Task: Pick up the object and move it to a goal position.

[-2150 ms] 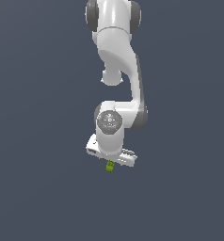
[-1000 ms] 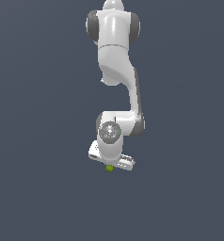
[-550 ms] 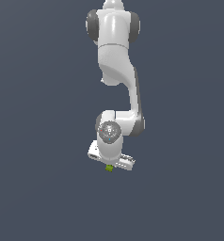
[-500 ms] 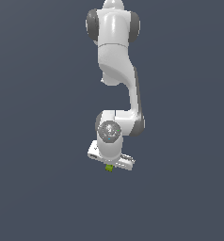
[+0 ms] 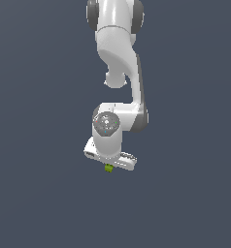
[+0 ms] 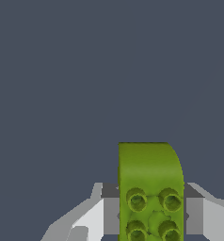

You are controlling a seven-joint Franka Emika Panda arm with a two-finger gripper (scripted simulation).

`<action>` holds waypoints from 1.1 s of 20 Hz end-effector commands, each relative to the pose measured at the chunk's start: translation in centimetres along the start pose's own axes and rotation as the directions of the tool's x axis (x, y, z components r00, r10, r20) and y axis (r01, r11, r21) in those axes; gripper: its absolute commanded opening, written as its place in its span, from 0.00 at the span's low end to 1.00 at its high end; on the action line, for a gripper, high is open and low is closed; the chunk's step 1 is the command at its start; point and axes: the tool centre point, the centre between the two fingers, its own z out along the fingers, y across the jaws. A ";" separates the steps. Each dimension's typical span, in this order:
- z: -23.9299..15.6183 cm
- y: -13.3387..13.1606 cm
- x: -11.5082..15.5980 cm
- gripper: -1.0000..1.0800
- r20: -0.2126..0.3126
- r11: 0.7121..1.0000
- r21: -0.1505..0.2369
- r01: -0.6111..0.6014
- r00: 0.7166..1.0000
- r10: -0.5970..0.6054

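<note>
My hand (image 5: 108, 164) is clenched around the olive-green block (image 6: 150, 193), which sits directly between my fingers, studs facing the wrist camera, its length poking beyond my fingertips.

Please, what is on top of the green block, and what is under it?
On top of the green block are round studs; the wrist view shows four. The gripper fingers stand at its two sides. Under it only plain grey floor shows; the block covers its own underside.

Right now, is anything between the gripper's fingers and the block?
No. In the wrist view the block sits directly between the gripper fingers, nothing wedged in. The exterior view shows only a green speck under the hand.
</note>
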 end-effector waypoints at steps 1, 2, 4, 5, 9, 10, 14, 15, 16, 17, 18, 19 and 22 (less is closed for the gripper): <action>-2.4 0.7 0.1 0.00 -0.001 1.000 0.001 -0.001 1.000 0.001; -3.4 1.1 0.2 0.00 -0.001 1.000 0.001 -0.001 1.000 0.001; -5.6 1.7 0.3 0.00 -0.001 1.000 0.001 -0.001 1.000 0.001; -6.7 2.1 0.3 0.00 -0.001 1.000 0.001 -0.001 1.000 0.001; -11.2 3.5 0.5 0.00 -0.001 1.000 0.001 -0.001 1.000 0.001; -12.3 3.8 0.6 0.00 -0.001 1.000 0.001 -0.001 1.000 0.001; -16.7 5.1 0.8 0.00 -0.001 1.000 0.001 -0.001 1.000 0.001; -17.8 5.4 0.9 0.00 -0.001 1.000 0.001 -0.001 1.000 0.001; -18.9 5.8 1.0 0.00 -0.001 1.000 0.001 -0.001 1.000 0.001; -19.9 6.1 1.0 0.00 -0.001 1.000 0.001 -0.001 1.000 0.001; -21.0 6.4 1.1 0.00 -0.001 1.000 0.001 -0.001 1.000 0.001; -22.0 6.7 1.2 0.00 -0.001 1.000 0.001 -0.001 1.000 0.001; -25.1 7.6 1.4 0.00 -0.001 1.000 0.001 -0.001 1.000 0.001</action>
